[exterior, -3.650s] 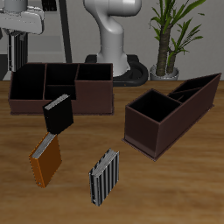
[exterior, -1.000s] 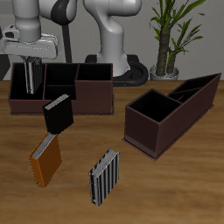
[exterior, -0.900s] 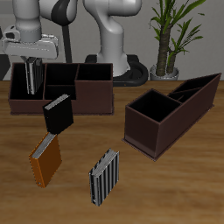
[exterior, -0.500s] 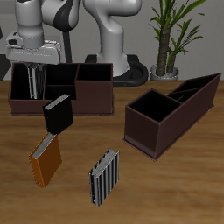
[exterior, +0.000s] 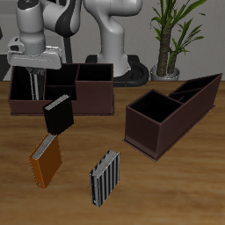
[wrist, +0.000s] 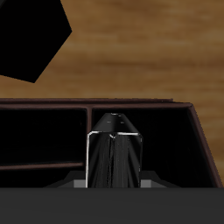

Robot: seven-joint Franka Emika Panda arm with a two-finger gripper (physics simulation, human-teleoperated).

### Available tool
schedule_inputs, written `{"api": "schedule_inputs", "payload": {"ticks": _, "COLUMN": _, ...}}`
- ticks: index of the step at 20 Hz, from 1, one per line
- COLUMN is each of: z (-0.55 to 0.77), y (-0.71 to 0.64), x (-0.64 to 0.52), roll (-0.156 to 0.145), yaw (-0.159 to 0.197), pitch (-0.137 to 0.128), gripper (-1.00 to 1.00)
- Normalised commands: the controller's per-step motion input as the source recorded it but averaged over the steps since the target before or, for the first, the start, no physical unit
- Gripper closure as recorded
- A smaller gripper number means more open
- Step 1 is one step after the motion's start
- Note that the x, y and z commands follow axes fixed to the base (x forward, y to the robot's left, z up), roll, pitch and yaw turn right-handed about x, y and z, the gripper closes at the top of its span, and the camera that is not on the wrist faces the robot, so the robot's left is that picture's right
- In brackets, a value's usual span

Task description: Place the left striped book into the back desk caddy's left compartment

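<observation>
Exterior view is showing a wooden bench (exterior: 176, 189) with a potted plant (exterior: 171, 35) standing behind. The hand (exterior: 35, 83) is clamping the left striped book (exterior: 35, 85), grey-and-black striped and upright, inside the back desk caddy (exterior: 92, 97), over its left compartment (exterior: 26, 86).

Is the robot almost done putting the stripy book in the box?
Nearly! Done: the striped book is off the table, pinched in the gripper. In hand: it hangs upright, dipping into the left compartment of the back desk caddy. Left: lower it fully, it seems, then open the fingers and lift away.
</observation>
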Motion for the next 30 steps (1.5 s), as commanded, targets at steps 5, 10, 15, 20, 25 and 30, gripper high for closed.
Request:
{"api": "schedule_inputs", "payload": {"ticks": 5, "z": -0.25, "y": 0.02, "x": 0.12, "roll": -0.006, "yaw": 0.027, "pitch": 0.032, "gripper": 1.0}}
{"api": "schedule_inputs", "payload": {"ticks": 10, "z": -0.12, "y": 0.03, "x": 0.07, "roll": 0.008, "yaw": -0.007, "pitch": 0.013, "gripper": 1.0}}
{"api": "schedule_inputs", "payload": {"ticks": 15, "z": -0.02, "y": 0.03, "x": 0.05, "roll": -0.003, "yaw": 0.012, "pitch": -0.009, "gripper": 1.0}}
{"api": "schedule_inputs", "payload": {"ticks": 20, "z": 0.03, "y": -0.01, "x": 0.04, "roll": -0.034, "yaw": 0.0, "pitch": -0.012, "gripper": -1.0}}
{"api": "schedule_inputs", "payload": {"ticks": 25, "z": 0.05, "y": 0.0, "x": -0.01, "roll": -0.017, "yaw": -0.007, "pitch": -0.011, "gripper": -1.0}}
{"api": "schedule_inputs", "payload": {"ticks": 30, "z": 0.06, "y": 0.02, "x": 0.0, "roll": -0.001, "yaw": 0.0, "pitch": -0.009, "gripper": -1.0}}
